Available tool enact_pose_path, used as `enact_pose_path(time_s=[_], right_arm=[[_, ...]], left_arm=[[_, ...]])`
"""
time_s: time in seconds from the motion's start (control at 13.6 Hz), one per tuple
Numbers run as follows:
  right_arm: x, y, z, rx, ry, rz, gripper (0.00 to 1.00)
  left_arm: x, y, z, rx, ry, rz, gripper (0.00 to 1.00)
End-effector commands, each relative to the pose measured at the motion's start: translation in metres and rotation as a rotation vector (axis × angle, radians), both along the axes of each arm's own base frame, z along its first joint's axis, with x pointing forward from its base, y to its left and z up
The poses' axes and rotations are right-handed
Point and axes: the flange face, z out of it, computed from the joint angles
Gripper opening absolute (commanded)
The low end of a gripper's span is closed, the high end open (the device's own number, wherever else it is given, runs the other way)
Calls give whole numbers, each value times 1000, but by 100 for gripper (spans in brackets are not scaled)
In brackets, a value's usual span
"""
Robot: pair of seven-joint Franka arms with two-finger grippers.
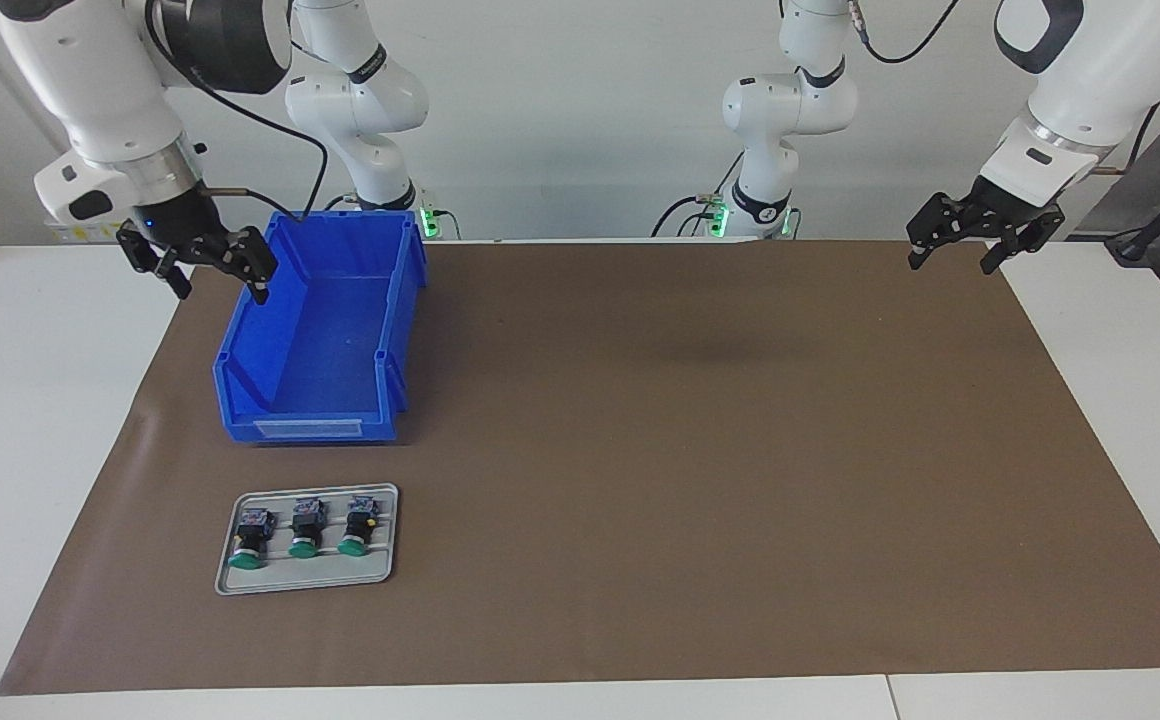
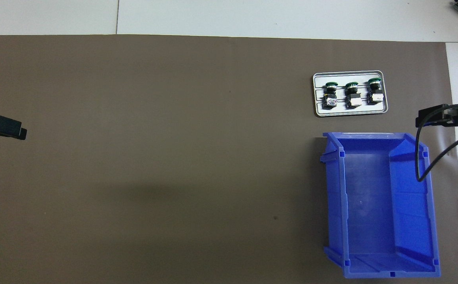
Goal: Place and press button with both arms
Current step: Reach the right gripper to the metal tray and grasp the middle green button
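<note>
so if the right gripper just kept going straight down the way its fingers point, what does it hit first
Probably the brown mat, just beside the blue bin. The right gripper, open and empty, hangs over the bin's outer edge at the right arm's end, so depth is unclear: its inner finger might clip the bin's rim.

Three green buttons sit in a grey tray at lower left, blue bin just above it. Right pincer hangs open at the bin's upper-left corner; left pincer open at upper right.
</note>
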Motion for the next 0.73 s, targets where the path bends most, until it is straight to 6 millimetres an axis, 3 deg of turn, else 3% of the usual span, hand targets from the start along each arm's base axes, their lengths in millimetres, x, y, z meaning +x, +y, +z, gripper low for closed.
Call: enact_pose_path(time_s=[0.0,0.37,0.66], right_arm=[[42,-6,-58,-15,-32,7,100],[105,2,-153,-13,-112,20,100],[124,10,-215,-12,-136,24,100]], left_arm=[[-7,2,1,-8,-4,14,100],[-7,2,1,-8,-4,14,100],[-7,2,1,-8,-4,14,100]])
